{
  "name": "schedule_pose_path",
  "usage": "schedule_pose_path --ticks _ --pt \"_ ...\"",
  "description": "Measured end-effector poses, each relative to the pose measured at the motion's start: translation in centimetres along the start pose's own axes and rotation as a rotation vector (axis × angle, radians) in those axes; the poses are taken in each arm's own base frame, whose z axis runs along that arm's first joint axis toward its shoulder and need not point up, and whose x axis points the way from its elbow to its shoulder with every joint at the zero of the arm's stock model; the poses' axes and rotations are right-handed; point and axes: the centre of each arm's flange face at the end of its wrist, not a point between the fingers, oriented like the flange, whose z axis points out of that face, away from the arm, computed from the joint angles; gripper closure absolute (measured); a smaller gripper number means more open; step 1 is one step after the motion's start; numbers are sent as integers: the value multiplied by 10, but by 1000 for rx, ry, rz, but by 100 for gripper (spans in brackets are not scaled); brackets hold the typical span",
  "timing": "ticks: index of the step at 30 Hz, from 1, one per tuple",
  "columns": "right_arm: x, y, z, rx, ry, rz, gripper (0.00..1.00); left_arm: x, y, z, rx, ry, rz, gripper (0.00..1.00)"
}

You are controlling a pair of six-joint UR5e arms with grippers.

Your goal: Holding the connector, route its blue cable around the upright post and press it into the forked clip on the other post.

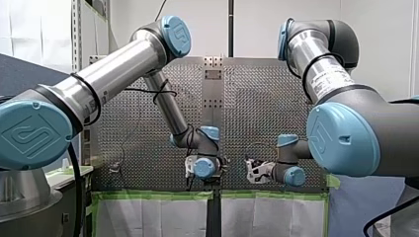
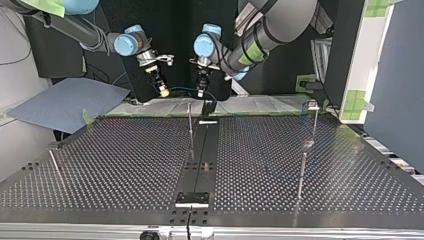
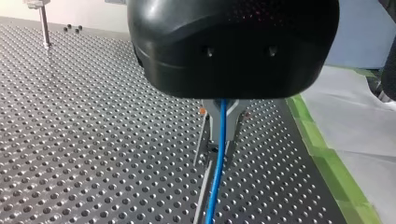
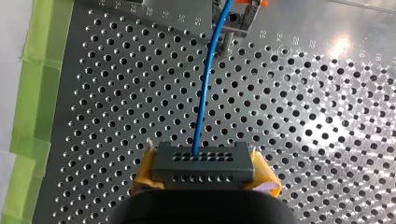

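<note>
Now, right claw (image 4: 205,176) clamps the connector (image 4: 203,161); whether left claw (image 3: 215,154) grips the cable (image 4: 201,107) I cannot tell. Best keep it taut round the post (image 2: 190,125).

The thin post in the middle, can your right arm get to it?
Probably yes: my right gripper hangs near the post with nothing between them, but it holds the connector, whose blue cable runs to my left gripper.

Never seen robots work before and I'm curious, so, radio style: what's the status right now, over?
My right gripper shut on connector. Its blue cable runs straight to left gripper, grip unclear. Not yet round any post. Nothing seen in the way.
</note>
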Motion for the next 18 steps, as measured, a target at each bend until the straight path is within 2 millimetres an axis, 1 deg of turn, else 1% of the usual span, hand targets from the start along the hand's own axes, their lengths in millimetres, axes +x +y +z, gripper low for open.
schedule_pose_path --ticks 8,14,18 --pt "0 6 0 -15 3 23 98 11 3 -1 -9 6 -4 100" --pt "-1 12 1 -42 5 42 98 14 5 3 -5 5 -12 100" --pt "0 16 2 -55 11 53 98 22 4 7 -4 11 -11 100"
